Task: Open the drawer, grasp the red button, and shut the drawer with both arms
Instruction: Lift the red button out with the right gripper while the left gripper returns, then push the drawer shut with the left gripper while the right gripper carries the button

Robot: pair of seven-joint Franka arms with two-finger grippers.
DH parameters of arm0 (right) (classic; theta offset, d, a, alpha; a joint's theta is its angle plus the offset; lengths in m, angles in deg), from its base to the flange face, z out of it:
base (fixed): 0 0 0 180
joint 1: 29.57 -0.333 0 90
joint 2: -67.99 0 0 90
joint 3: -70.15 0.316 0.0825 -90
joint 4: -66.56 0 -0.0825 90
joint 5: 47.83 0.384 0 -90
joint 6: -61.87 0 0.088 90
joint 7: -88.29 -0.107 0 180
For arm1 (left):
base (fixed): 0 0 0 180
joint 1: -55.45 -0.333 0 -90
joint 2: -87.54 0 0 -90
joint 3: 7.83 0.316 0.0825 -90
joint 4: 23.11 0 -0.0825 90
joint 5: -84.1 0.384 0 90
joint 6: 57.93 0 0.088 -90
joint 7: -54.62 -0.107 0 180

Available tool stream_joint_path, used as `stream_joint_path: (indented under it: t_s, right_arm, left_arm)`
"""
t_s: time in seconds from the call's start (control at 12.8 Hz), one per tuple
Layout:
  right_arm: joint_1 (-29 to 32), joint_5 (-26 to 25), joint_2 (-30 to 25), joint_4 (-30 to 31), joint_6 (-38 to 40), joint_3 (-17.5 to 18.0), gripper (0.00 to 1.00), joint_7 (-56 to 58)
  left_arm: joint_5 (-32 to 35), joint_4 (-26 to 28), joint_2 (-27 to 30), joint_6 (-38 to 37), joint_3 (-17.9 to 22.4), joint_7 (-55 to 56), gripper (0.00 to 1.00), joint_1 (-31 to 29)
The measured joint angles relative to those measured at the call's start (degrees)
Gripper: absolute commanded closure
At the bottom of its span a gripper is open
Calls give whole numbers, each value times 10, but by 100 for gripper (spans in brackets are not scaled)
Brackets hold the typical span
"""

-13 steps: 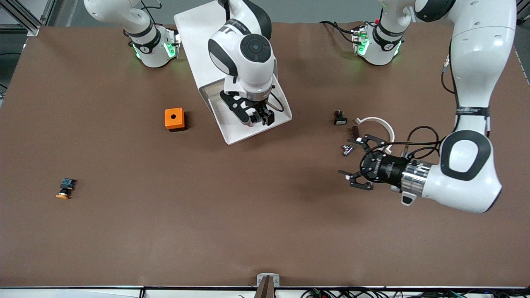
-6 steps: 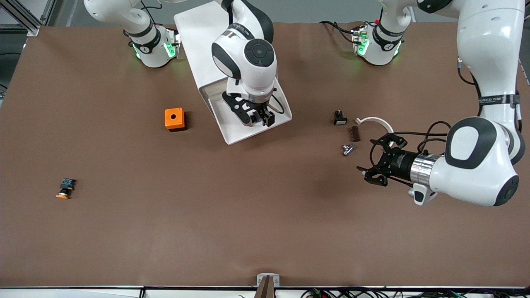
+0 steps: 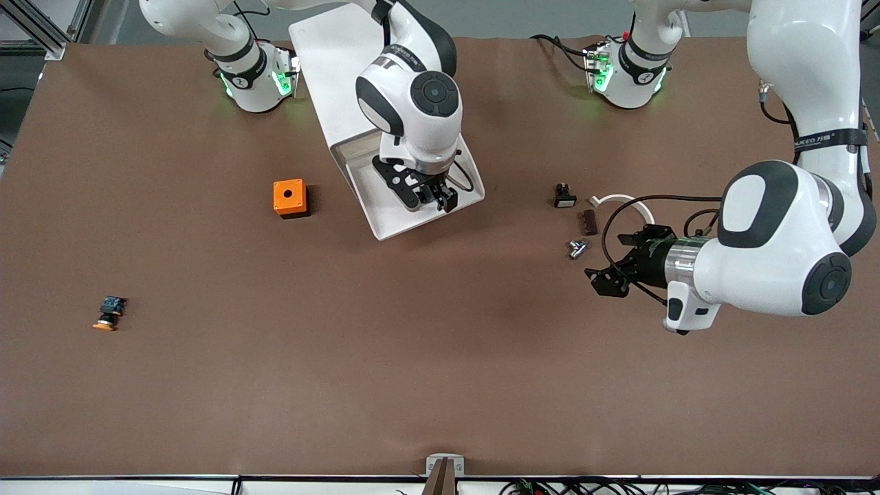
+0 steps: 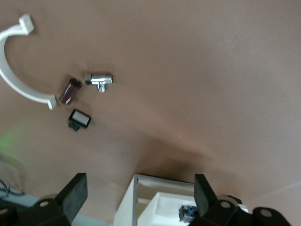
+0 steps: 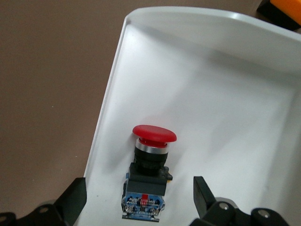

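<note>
The white cabinet (image 3: 323, 48) stands near the arms' bases, and its top drawer (image 3: 385, 216) is pulled out toward the front camera. The red-capped button (image 5: 149, 160) lies on its side on the drawer's floor (image 5: 211, 94). My right gripper (image 3: 430, 199) hangs open just above it, one finger on each side of its dark body, not touching. In the front view the gripper hides the button. My left gripper (image 3: 614, 265) is open and empty over the table toward the left arm's end. The left wrist view shows the drawer (image 4: 164, 202) and button (image 4: 188, 213) far off.
An orange cube with a hole (image 3: 289, 197) sits beside the drawer toward the right arm's end. An orange-capped button (image 3: 106, 313) lies nearer the front camera. A white curved clip (image 3: 629, 203), a black part (image 3: 565, 196), a brown piece (image 3: 589, 221) and a silver piece (image 3: 577, 248) lie by the left gripper.
The left arm has swung its elbow up and turned its gripper, which stays over the same patch of table. The right gripper has barely shifted over the drawer.
</note>
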Motion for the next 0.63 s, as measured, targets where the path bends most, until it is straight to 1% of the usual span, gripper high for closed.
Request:
stream_joint_path:
  t_s: [0.16, 0.24, 0.31, 0.39, 0.47, 0.63]
  right_arm:
    - [0, 0, 8, 0, -6, 0, 1, -1]
    - [0, 0, 10, 0, -8, 0, 25, -2]
    - [0, 0, 12, -1, -9, 0, 60, -2]
    - [-1, 0, 12, -2, -9, 0, 89, -2]
    - [-1, 1, 12, -3, -9, 0, 100, -2]
    - [-1, 1, 12, -3, -9, 1, 100, -2]
  left_arm:
    - [41, 7, 0, 33, -10, -18, 0, 19]
    - [71, 11, 0, 44, -15, -19, 0, 41]
    - [96, 17, 0, 54, -18, -19, 0, 68]
    - [112, 26, 0, 70, -19, -18, 0, 94]
    - [120, 42, 0, 95, -20, -16, 0, 118]
    - [123, 88, -1, 163, -23, -13, 0, 152]
